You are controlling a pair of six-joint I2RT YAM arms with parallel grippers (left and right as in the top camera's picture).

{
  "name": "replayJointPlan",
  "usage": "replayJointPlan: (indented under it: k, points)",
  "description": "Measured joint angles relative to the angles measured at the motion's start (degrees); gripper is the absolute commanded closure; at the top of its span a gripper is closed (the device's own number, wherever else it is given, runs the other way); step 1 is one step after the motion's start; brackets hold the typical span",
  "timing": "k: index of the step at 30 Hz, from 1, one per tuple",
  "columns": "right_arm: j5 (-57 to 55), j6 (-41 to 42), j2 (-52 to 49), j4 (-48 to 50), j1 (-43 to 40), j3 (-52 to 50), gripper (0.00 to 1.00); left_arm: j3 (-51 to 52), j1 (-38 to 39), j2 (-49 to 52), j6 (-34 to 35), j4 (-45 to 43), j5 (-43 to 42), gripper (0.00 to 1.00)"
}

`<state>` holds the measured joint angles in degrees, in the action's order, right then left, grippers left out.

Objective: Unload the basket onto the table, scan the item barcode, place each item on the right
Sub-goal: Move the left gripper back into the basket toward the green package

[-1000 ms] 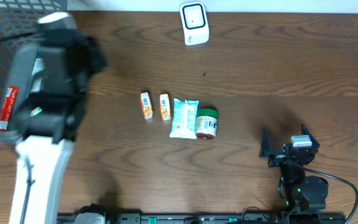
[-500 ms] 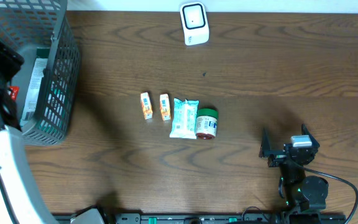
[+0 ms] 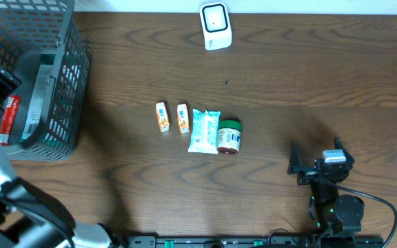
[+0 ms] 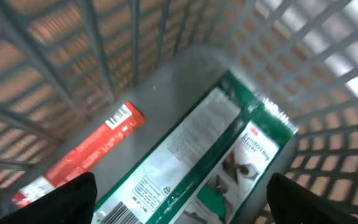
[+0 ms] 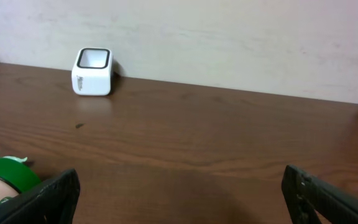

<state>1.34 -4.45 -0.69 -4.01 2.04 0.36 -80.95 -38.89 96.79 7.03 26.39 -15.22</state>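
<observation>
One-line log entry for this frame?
left gripper open, empty, over basket | basket holds green box, red pack | right gripper open, empty | four small items in row, centre | scanner at far edge

The basket point(image 3: 71, 89) stands left of the row of packets point(image 3: 204, 129), the scanner point(image 3: 216, 26) behind them.

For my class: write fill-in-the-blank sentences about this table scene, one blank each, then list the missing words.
1. The jar beside the white packet has a ___ lid.
2. The green-and-white box and the red tube lie inside the grey mesh ___.
3. The left gripper and the right gripper both stand ___, holding nothing.

Missing words: green; basket; open.
</observation>
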Motion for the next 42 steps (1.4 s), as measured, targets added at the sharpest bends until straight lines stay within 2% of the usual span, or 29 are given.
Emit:
replayJointPlan:
  k: [12, 19, 34, 38, 42]
  points:
    - [0.0, 0.0, 0.0, 0.0, 0.0, 0.0, 0.01, 0.0, 0.1, 8.7, -4.3, -0.5, -1.0, 0.11]
    - [0.0, 0.0, 0.0, 0.0, 0.0, 0.0, 0.01, 0.0, 1.7, 13.5, -8.2, -0.2, -0.4, 0.05]
    - [0.0, 0.0, 0.0, 0.0, 0.0, 0.0, 0.01, 0.0, 3.9, 14.1, -13.3, 0.1, 3.1, 0.02]
    - [0.0, 0.0, 0.0, 0.0, 0.0, 0.0, 0.01, -1.8, 3.9, 15.7, -13.4, 5.3, 3.4, 0.02]
    - [0.0, 0.0, 0.0, 0.0, 0.0, 0.0, 0.01, -10.5, 4.2, 20.5, -13.9, 14.7, 3.6, 0.02]
